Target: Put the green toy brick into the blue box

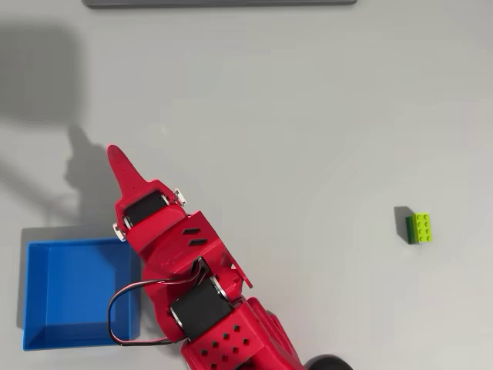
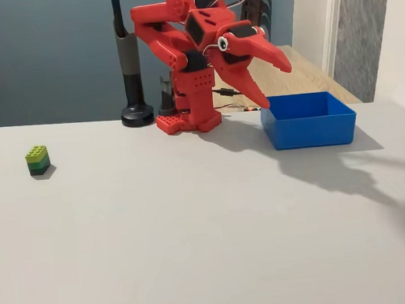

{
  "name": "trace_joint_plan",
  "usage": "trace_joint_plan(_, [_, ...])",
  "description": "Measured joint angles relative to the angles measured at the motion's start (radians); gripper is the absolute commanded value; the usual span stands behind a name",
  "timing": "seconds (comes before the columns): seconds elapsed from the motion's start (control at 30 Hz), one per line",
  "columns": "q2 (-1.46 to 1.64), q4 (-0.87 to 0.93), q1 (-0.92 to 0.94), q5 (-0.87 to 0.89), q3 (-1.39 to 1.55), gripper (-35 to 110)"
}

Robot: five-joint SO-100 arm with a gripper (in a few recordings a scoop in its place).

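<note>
My fingers [image 2: 272, 81] are apart and hold nothing, beside the blue box [image 2: 309, 128]. The green toy brick [image 2: 37, 160] lies well apart on the bench [image 2: 208, 235]; I must reach it first.

The tabletop [image 1: 308, 116] lies bare between the brick [image 1: 420, 228] near its right edge in the overhead view and the box [image 1: 46, 339] at its lower-left corner. The red arm's gripper [image 2: 275, 84] hangs beside the box, its jaws apart. A black post [image 2: 132, 80] stands beside the arm's base.
</note>
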Motion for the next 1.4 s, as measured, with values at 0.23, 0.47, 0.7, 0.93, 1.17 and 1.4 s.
trace_joint_plan(0.23, [0.301, 0.212, 0.397, -0.207, 0.239, 0])
trace_joint_plan(0.47, [0.379, 0.238, 0.566, -0.224, 0.275, 0])
trace_joint_plan(0.7, [0.379, 0.238, 0.571, -0.224, 0.275, 0])
trace_joint_plan(0.93, [0.379, 0.238, 0.571, -0.225, 0.275, 0])
trace_joint_plan(1.17, [0.379, 0.238, 0.571, -0.225, 0.275, 0])
trace_joint_plan(1.4, [0.379, 0.238, 0.571, -0.225, 0.275, 0])
